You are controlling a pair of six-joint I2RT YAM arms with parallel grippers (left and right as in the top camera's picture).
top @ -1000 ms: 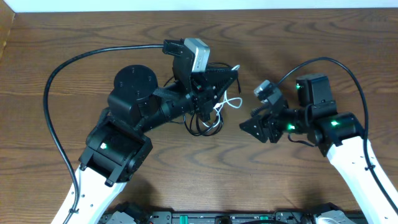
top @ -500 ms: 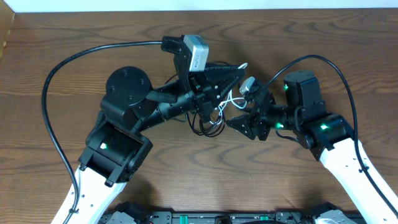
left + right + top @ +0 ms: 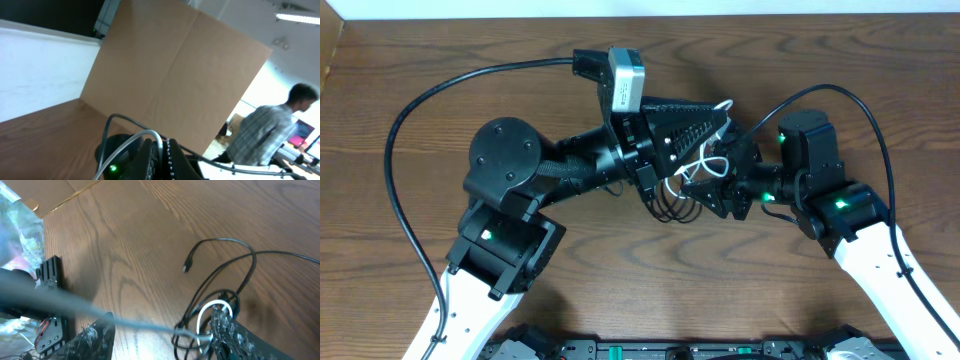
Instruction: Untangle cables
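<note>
Where both arms meet over the middle of the table [image 3: 420,60], the left hand [image 3: 718,122] is clamped tight on the cables [image 3: 672,205], black and white loops bunched beside it; the right hand [image 3: 700,188] stands half wide, straddling a strand.

Overhead: we find the brown wooden tabletop [image 3: 420,60] evenly bright, shadows soft. Left wrist: white ceiling strip light [image 3: 297,17] glaring, background blurred. Right wrist: near foreground smeared.

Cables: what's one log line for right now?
left claw: shut on cables | right claw: open, by cables | cables: tangled, black and white
</note>
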